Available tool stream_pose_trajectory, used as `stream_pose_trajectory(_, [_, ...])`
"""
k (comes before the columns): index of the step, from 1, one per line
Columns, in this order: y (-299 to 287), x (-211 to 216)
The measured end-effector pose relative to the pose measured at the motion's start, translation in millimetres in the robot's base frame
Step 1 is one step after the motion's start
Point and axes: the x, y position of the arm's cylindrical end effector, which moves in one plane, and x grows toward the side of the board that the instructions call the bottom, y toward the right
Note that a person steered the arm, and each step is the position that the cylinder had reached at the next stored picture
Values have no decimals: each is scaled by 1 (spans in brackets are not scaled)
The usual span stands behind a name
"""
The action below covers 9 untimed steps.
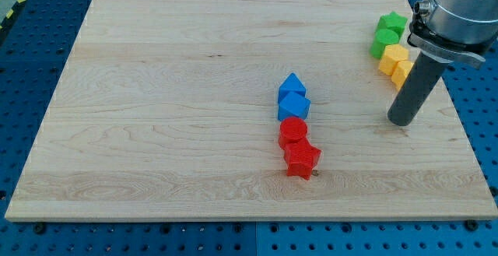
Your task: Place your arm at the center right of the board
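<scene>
My tip [402,121] sat on the wooden board [171,92] at its centre right, just below the yellow blocks [395,63] and green blocks [387,33] and touching nothing; it was a bare rod, with no fingers to open or close. Well to the view's left, the two blue blocks [293,97], the red cylinder [293,131] and the red star [302,160] ran down mid-board in a touching line.

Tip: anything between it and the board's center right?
Nothing visible. My tip already rests on bare board near the right edge, about mid-height. The yellow blocks and green blocks sit above it toward the view's top; the blue and red blocks lie well off to the view's left.
</scene>
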Motion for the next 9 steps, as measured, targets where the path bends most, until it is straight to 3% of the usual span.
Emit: stream_pose_trajectory(9, [75,38])
